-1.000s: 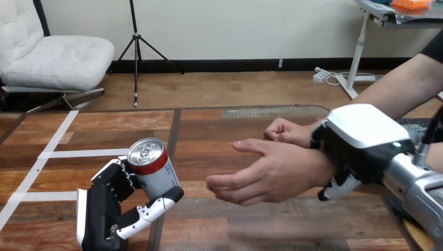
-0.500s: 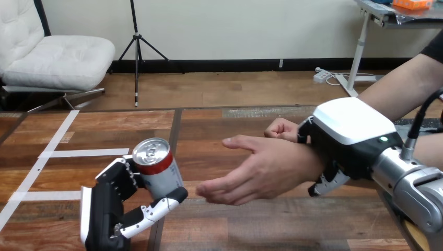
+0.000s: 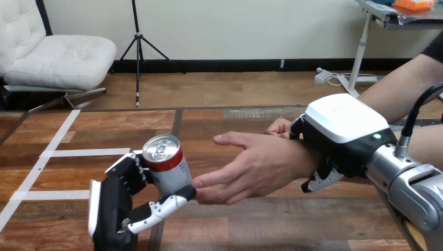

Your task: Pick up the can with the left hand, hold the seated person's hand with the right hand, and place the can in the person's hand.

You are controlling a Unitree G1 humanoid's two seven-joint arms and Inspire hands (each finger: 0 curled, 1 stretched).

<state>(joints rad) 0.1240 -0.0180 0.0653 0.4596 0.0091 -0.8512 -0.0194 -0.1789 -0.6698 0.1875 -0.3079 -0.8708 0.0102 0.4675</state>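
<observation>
A silver can with a red band (image 3: 168, 166) stands upright in my left hand (image 3: 123, 198), whose fingers and thumb curl round it, low at the left. The person's open hand (image 3: 251, 164) reaches in from the right, palm toward the can, its fingertips touching the can's side. My right hand (image 3: 339, 136) wraps over the person's wrist, fingers curled under it. The person's other hand (image 3: 279, 127) is a fist just behind.
The wooden table (image 3: 219, 219) carries white tape lines (image 3: 57, 154) at the left. The person's forearm (image 3: 402, 89) comes in from the upper right.
My left hand has carried the can to the right and a little up. My right hand has drawn the person's hand leftward, so its fingertips now meet the can.
</observation>
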